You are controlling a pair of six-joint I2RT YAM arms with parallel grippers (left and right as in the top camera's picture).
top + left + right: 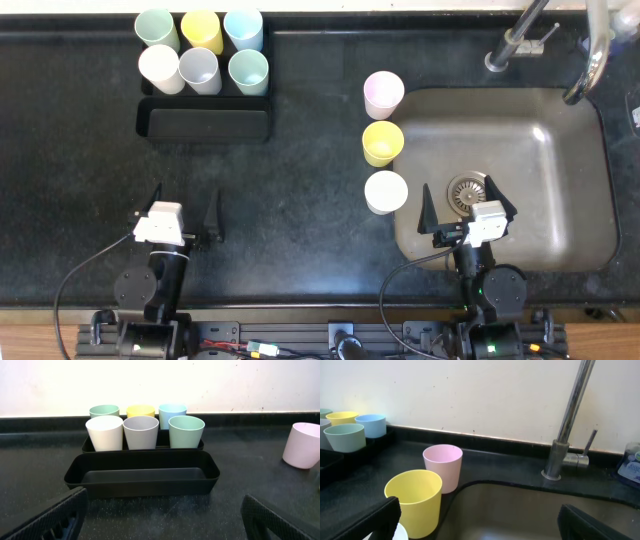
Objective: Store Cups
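Three loose cups stand in a line on the dark counter beside the sink: a pink cup [383, 93] [443, 467] [302, 445], a yellow cup [382, 143] [415, 501] and a white cup [386, 192]. Six cups fill two rows of the black tray [150, 88] [145, 432]. In front of them lies an empty black tray section [205, 126] [142, 476]. My left gripper [186, 213] [165, 517] is open near the counter's front, apart from the tray. My right gripper [462, 203] [480, 525] is open over the sink's front edge, right of the white cup.
A steel sink [560, 160] takes up the right side, with a drain [466, 188] and a tap [515, 40] [570, 420] behind it. A blue-labelled bottle [630, 467] stands at the far right. Bare counter lies between the tray and the loose cups.
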